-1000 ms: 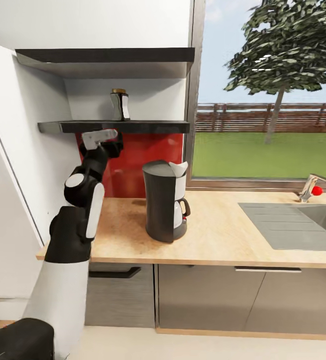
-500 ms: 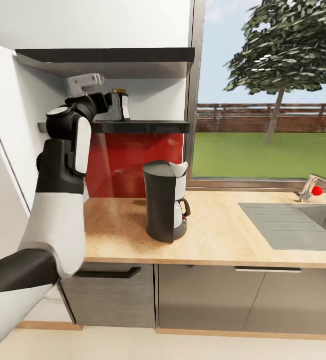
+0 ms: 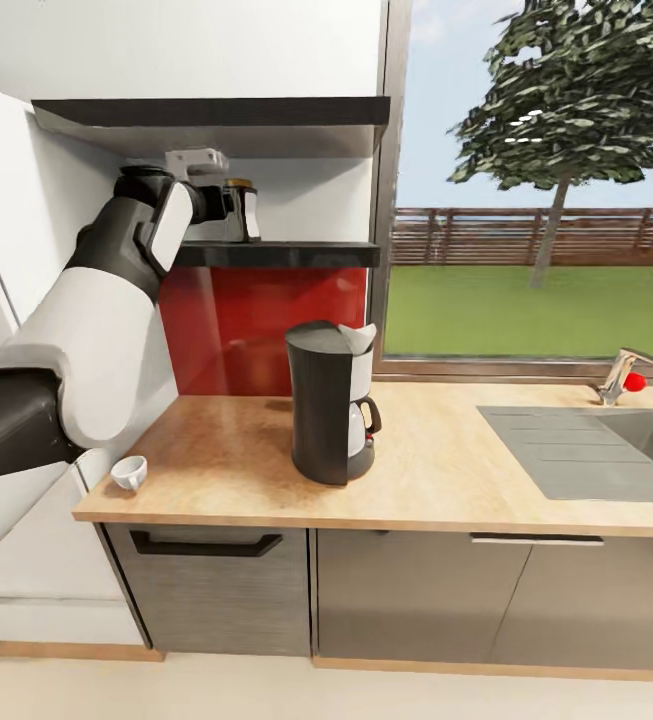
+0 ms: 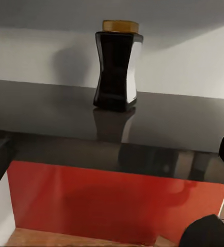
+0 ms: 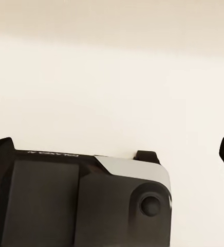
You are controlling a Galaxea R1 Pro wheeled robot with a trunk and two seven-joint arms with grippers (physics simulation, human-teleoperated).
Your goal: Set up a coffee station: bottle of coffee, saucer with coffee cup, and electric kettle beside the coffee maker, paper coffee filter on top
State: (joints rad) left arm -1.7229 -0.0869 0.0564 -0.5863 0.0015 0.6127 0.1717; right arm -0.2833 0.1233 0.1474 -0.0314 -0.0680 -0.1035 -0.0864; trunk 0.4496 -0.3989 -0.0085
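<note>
Left arm had risen from just below the shelf to shelf (image 3: pixel 296 254) level within the last second. Left claw (image 3: pixel 228 203) sat just short of the bottle of coffee (image 4: pixel 117 65), fingers spread wide, nothing gripped. Bottle upright on shelf. Grasp looked imminent. Right claw's fingers apart.
</note>
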